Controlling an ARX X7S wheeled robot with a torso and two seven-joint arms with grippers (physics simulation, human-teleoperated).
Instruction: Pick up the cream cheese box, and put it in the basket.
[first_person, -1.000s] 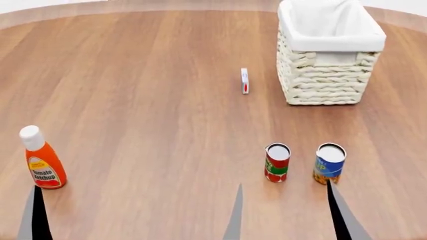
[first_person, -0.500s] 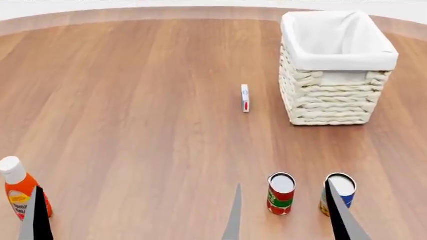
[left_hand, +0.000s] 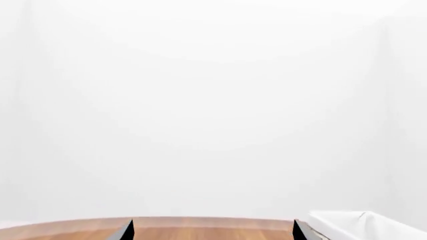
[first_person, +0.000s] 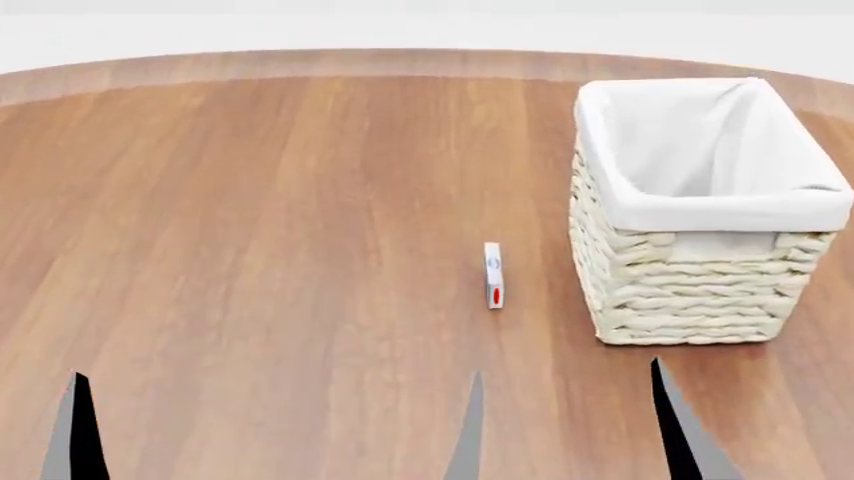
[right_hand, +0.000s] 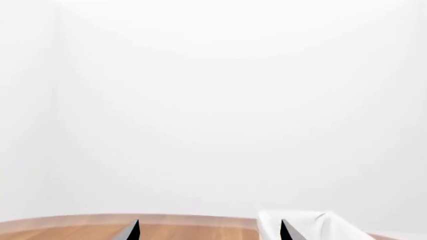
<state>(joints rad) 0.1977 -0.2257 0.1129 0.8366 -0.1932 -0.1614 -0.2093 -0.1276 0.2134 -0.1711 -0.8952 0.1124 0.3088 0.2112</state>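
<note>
The small thin white cream cheese box (first_person: 493, 275) with its red mark stood on edge on the round wooden table (first_person: 267, 230), ahead of both claws and between them. The left gripper (first_person: 267, 430) and right gripper (first_person: 567, 425) showed only widely spread fingertips — nothing held. Beyond the right gripper, just beside the box but apart from it, sat the large cream wicker basket (first_person: 681, 285) — white-lined.

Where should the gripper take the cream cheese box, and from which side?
Probably from above, fingers closing across its two broad faces. The cream cheese box stands on a thin edge, apart from the basket, its narrow top facing up, so the thin width fits between the fingers with free table either side.
</note>
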